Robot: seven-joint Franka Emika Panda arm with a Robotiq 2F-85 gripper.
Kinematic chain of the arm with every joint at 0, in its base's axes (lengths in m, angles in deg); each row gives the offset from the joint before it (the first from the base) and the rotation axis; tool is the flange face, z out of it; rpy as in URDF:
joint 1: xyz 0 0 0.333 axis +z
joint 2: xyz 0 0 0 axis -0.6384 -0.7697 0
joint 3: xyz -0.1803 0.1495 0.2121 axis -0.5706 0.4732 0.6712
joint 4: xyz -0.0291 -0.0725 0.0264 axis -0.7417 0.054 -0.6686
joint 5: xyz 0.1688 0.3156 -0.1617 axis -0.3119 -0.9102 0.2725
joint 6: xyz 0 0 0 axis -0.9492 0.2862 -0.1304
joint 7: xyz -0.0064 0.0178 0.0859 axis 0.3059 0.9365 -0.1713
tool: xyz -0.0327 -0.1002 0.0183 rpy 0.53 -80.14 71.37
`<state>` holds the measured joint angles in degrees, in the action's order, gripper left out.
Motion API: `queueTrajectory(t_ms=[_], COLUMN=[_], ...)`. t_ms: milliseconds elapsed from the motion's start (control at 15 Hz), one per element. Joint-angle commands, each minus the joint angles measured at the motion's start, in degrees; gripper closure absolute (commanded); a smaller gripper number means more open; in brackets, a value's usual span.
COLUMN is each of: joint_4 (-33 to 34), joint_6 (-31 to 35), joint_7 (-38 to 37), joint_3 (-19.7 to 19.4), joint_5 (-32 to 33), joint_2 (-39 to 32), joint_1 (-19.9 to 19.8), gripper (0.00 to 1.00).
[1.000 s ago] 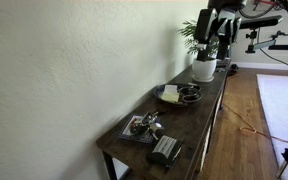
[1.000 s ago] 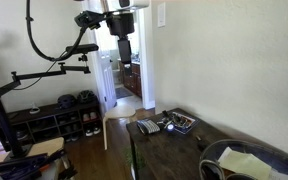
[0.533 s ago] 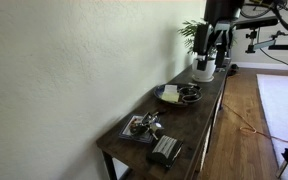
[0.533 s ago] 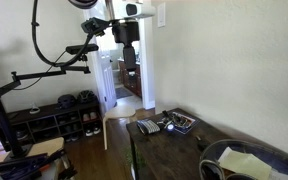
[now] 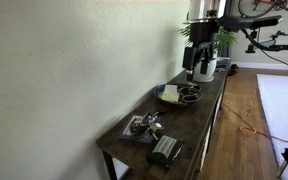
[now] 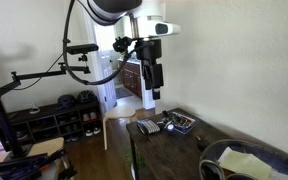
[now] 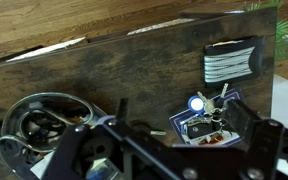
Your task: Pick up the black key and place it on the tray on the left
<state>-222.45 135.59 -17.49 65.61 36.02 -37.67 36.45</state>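
The black key (image 7: 195, 130) lies with a bunch of silver keys and a small lit light on the flat rectangular tray (image 7: 177, 120). The tray sits near the table's end in both exterior views (image 5: 134, 132) (image 6: 184, 127). My gripper (image 7: 174, 152) is open and empty. It hangs high above the table in both exterior views (image 5: 200, 68) (image 6: 155, 93). It is nearer the tray than the round dark dish (image 5: 174, 98). In the wrist view the tray shows between my two fingers, far below.
A black ridged box (image 7: 229, 61) (image 5: 165, 151) stands beside the tray at the table's end. The round dish (image 7: 42, 122) holds small items. A potted plant (image 5: 204, 62) stands at the table's other end. A small metal piece (image 7: 157, 132) lies on the wood. A wall runs along the table.
My arm has moved across the table toward the wall, and it has come lower. The things on the table have not moved.
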Motion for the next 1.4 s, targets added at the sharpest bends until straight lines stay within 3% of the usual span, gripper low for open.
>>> queueTrajectory(t_ms=[0, 267, 933, 1333], joint_4=[3.77, 7.06, 7.59, 10.18], joint_6=[2.77, 3.28, 2.79, 3.94], joint_7=[5.59, 10.46, 9.43, 12.97], joint_3=[-1.85, -2.81, -2.99, -4.11], joint_5=[1.33, 1.93, 1.81, 3.12], joint_2=[-5.85, -10.00, -11.16, -15.14], joint_1=[0.04, 0.13, 0.13, -0.42], gripper=[0.00, 0.00, 0.00, 0.00])
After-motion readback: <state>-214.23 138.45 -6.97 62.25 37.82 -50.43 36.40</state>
